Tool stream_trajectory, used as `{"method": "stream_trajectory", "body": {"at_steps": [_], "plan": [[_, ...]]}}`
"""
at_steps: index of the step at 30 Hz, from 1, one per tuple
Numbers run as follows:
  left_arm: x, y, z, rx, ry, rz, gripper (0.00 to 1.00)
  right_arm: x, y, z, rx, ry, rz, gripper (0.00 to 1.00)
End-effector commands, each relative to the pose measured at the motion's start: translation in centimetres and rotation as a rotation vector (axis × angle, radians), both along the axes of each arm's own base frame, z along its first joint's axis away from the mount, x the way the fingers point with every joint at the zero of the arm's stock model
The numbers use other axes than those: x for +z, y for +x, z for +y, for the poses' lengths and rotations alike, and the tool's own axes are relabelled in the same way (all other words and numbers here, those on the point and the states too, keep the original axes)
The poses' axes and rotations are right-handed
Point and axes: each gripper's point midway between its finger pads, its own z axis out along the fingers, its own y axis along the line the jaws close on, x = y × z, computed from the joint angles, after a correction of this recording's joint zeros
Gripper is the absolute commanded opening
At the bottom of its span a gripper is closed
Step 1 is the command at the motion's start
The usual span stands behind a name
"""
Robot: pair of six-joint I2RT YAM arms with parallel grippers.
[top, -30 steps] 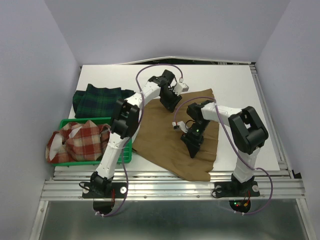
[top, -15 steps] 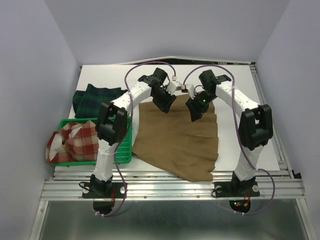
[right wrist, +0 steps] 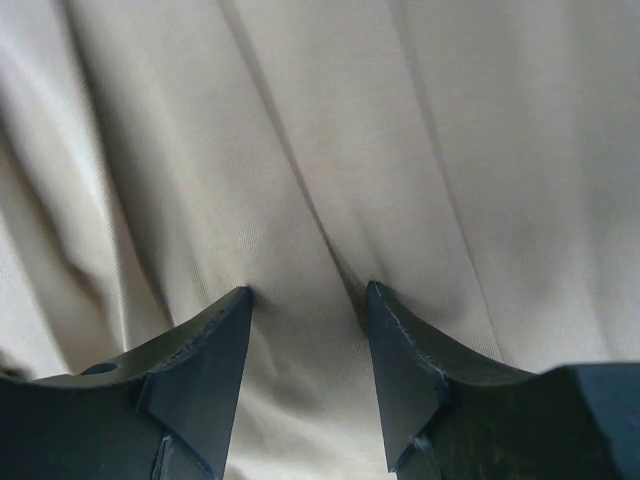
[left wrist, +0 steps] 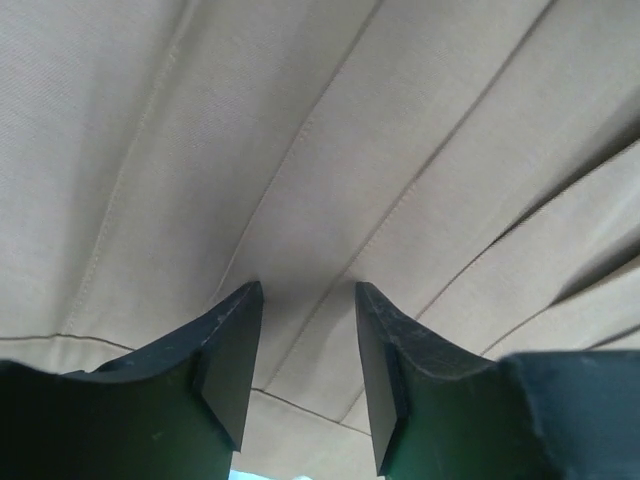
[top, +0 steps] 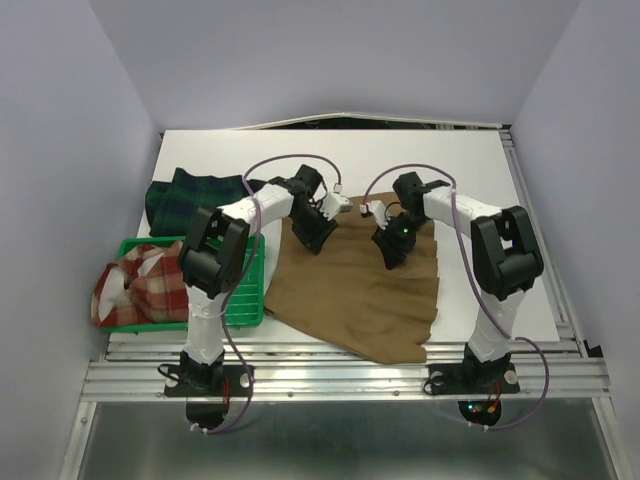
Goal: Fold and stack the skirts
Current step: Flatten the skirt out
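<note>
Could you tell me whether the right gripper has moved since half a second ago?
Yes: the right gripper has pulled back from the table's far edge toward its base, over the tan skirt.

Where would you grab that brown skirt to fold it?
Probably along the far edge of the tan skirt, near both corners, coming straight down from above. It lies flat with its pleats running left to right, so lifting that edge should fold it toward the near edge.

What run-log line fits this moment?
left gripper open, on tan skirt | right gripper open, same skirt | plaid skirt in green tray
</note>
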Motion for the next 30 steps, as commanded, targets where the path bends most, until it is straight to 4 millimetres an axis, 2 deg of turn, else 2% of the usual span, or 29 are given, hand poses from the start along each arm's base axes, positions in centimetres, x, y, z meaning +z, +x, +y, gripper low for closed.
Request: {"method": "stream_trajectory", "body": {"at_steps": [1, 3, 6, 7, 8, 11, 12, 13, 14, 15, 16, 17, 19, 20, 21, 22, 25, 26, 30], "plan": [[0.2, -3.7, -0.4, -0.107, -0.021, 0.036, 0.52, -2.2, -7.2, -2.4, 0.135, -0.081, 0.154, 0.55], [0.2, -5.5, -0.5, -0.149, -0.042, 0.072, 0.50, -1.2, -8.8, -2.2, 0.198, -0.051, 0.163, 0.55], [1.8, -5.8, -0.5, -0.190, -0.069, 0.042, 0.49, 1.1, -10.0, -1.4, 0.239, 0.010, 0.161, 0.56], [2.7, -5.5, -0.6, -0.200, -0.078, 0.017, 0.49, 1.7, -9.7, -1.2, 0.242, 0.018, 0.146, 0.56], [3.4, -5.4, -0.6, -0.210, -0.085, 0.001, 0.50, 2.9, -8.6, -0.7, 0.232, 0.030, 0.106, 0.56], [6.9, -3.0, -1.1, -0.216, -0.142, -0.097, 0.52, 5.5, -5.3, -0.1, 0.172, 0.068, 0.003, 0.60], [7.9, -2.4, -1.2, -0.214, -0.157, -0.113, 0.53, 7.3, -2.7, 0.5, 0.126, 0.096, -0.068, 0.61], [9.7, -1.0, -1.7, -0.228, -0.188, -0.161, 0.53, 8.3, -0.8, -0.2, 0.071, 0.117, -0.098, 0.61], [10.4, -0.2, -1.1, -0.216, -0.195, -0.167, 0.54, 9.2, 0.9, -0.5, 0.034, 0.131, -0.129, 0.61], [12.2, 1.2, -1.4, -0.214, -0.219, -0.212, 0.54, 10.5, 3.7, -0.7, 0.005, 0.148, -0.182, 0.60], [12.5, 2.0, -1.3, -0.211, -0.230, -0.220, 0.55, 11.0, 5.3, -1.3, -0.021, 0.154, -0.205, 0.60], [12.9, 3.0, -0.8, -0.191, -0.234, -0.231, 0.55, 11.2, 7.1, -3.0, -0.060, 0.147, -0.233, 0.60], [13.3, 4.9, -0.8, -0.181, -0.233, -0.259, 0.55, 11.0, 10.7, -4.7, -0.093, 0.117, -0.279, 0.59], [13.1, 5.4, -0.5, -0.177, -0.223, -0.260, 0.55, 10.8, 12.1, -6.1, -0.110, 0.102, -0.301, 0.59], [13.8, 6.5, -0.5, -0.170, -0.223, -0.285, 0.55, 10.6, 13.1, -6.7, -0.119, 0.093, -0.312, 0.59], [12.9, 7.1, -0.4, -0.163, -0.210, -0.270, 0.55, 10.1, 14.6, -7.3, -0.125, 0.079, -0.325, 0.60], [13.0, 9.1, 0.0, -0.123, -0.197, -0.302, 0.55, 9.0, 16.6, -9.0, -0.111, 0.043, -0.353, 0.63], [12.3, 10.0, -0.1, -0.104, -0.191, -0.309, 0.55, 8.2, 17.4, -9.6, -0.101, 0.026, -0.360, 0.65], [11.3, 11.8, 0.0, -0.044, -0.175, -0.301, 0.54, 6.2, 18.7, -11.3, -0.091, -0.022, -0.357, 0.69]]}}
